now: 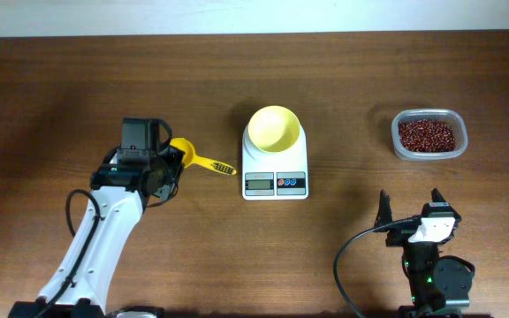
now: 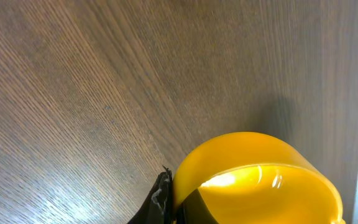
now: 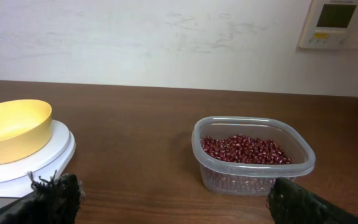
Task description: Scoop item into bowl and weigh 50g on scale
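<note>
The dark red-brown beans (image 1: 427, 135) fill a clear tub (image 1: 397, 132) at the back right; they also show in the right wrist view (image 3: 244, 149). The pale-yellow bowl (image 1: 274, 128) stands empty on the white scale (image 1: 275, 175), also in the right wrist view (image 3: 14, 127) on the scale (image 3: 58, 146). A small yellow scoop (image 1: 203, 162) is held left of the scale. My left gripper (image 1: 170, 163) holds its cup; in the left wrist view one dark finger (image 2: 171, 190) presses the cup's wall (image 2: 253, 162). My right gripper (image 1: 409, 199) is open and empty, its fingers wide apart (image 3: 179, 199).
The clear tub (image 3: 253, 177) stands ahead of my right gripper, a little to the right. The scoop's handle points right toward the scale. A white wall with a wall panel (image 3: 334, 22) lies beyond the table's far edge.
</note>
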